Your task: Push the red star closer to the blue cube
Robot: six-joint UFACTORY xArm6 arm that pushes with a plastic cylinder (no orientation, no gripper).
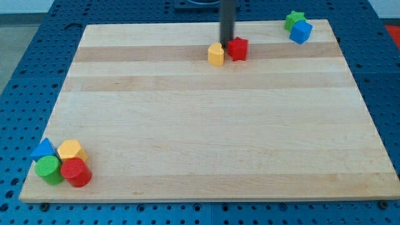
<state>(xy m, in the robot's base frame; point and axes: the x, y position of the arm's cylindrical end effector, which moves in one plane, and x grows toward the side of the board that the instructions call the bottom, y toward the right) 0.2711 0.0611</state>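
My tip (226, 41): plain rod end with no jaws, sitting just behind the two centre blocks.
Red star (237, 48): touching the tip's right side.
Yellow block (215, 54): lying just left.
Blue cube (300, 31): sitting well right, touching the green star (294, 19).

You've got a pale wood board (206, 125), smooth matt finish w/ visible grain bands. Blocks, e.g. red star (237, 48) & blue cube (300, 31), look like smooth painted wood or plastic, slight sheen. Rod: dark, matt.
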